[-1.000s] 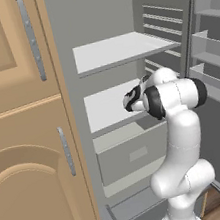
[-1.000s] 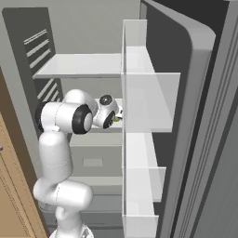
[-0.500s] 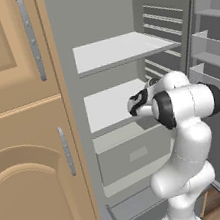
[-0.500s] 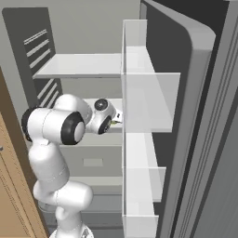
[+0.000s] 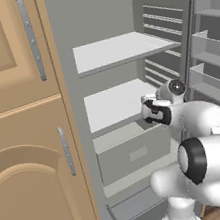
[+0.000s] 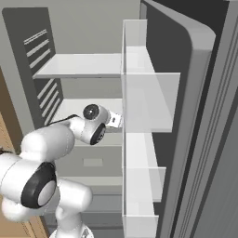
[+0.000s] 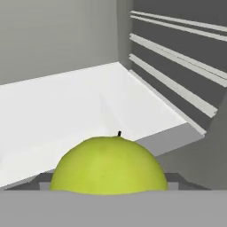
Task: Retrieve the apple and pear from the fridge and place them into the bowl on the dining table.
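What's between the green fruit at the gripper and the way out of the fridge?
Nothing visible. The green fruit sits right at the gripper, just past the front edge of the lower white shelf, and the fridge door stands open.

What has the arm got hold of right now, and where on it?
A yellow-green fruit sits right at the hand, apparently between the jaws. The contact points are hidden, so the place of the hold cannot be told.

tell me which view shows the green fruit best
The hand view: the green fruit sits large at its bottom, stem up, with the white fridge shelf behind it. In both base views I cannot make the fruit out at the claw.
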